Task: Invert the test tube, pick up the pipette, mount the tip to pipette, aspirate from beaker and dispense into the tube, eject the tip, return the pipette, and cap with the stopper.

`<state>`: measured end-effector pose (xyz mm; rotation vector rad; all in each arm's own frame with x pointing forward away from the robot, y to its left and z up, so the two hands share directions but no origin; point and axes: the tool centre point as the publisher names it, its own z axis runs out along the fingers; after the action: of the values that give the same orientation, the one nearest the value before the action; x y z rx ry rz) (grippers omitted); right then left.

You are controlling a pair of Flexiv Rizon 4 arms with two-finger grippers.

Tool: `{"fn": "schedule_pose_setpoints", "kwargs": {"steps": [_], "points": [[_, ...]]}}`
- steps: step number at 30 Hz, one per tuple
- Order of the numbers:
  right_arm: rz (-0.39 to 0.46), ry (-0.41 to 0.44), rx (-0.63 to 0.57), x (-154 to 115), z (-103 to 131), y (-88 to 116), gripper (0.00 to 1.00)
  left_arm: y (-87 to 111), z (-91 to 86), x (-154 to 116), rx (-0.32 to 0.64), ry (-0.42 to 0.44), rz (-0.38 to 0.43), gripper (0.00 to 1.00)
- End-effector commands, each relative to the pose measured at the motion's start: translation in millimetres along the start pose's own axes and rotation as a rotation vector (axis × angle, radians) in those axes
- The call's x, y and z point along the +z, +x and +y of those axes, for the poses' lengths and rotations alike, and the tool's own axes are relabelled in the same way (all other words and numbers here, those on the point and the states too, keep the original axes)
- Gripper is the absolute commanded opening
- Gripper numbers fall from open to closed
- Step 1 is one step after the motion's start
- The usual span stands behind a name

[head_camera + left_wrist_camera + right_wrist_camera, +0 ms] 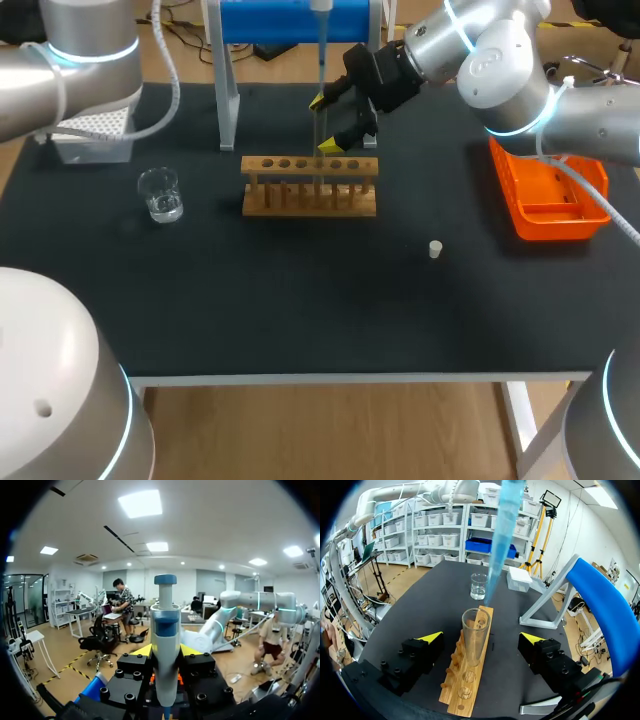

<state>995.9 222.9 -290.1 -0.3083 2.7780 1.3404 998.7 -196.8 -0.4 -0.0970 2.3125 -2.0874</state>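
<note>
Left tool (166, 650) clamped, right tool (482, 637) agape.

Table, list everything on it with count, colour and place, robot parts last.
wooden test tube rack: one, tan, mid-table.
glass test tube: one, clear, upright in rack.
clear glass beaker: one, left of rack.
small white stopper: one, front right of rack.
orange plastic basket: one, right side.
white perforated box: one, far left.
blue stand: one, behind rack.
blue and white pipette: one, above the tube.
left hand: shut on pipette.
right hand: open, flanking tube.
</note>
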Motion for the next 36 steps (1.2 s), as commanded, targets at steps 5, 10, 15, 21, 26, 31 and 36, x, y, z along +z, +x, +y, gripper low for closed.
{"fn": "schedule_pose_setpoints", "kwargs": {"steps": [5, 10, 15, 21, 26, 31, 36], "points": [[0.004, 0.001, 0.000, -1.3, 0.0, -0.5, 1.00, -3.4, 6.8, 1.0, -0.009, 0.007, 0.008, 0.00], [0.004, 0.001, 0.000, -1.3, 0.0, -0.5, 1.00, -1.8, 12.3, 0.8, -0.013, 0.017, 0.005, 0.00], [0.004, 0.001, 0.000, -1.3, 0.0, -0.5, 1.00, 0.1, 17.9, 1.5, -0.021, 0.024, 0.003, 0.00], [0.004, 0.001, 0.000, -1.3, 0.0, -0.5, 1.00, 3.8, 24.1, -0.1, -0.032, 0.031, -0.004, 0.00], [0.004, 0.001, 0.000, -1.3, 0.0, -0.5, 1.00, 5.7, 27.6, -2.4, -0.039, 0.034, -0.012, 0.00], [0.004, 0.001, 0.000, -1.3, 0.0, -0.5, 1.00, 6.9, 28.9, -6.3, -0.043, 0.032, -0.021, 0.00], [0.004, 0.001, 0.000, -1.3, 0.0, -0.5, 1.00, 6.8, 30.5, -10.1, -0.046, 0.029, -0.031, 0.00]]}}
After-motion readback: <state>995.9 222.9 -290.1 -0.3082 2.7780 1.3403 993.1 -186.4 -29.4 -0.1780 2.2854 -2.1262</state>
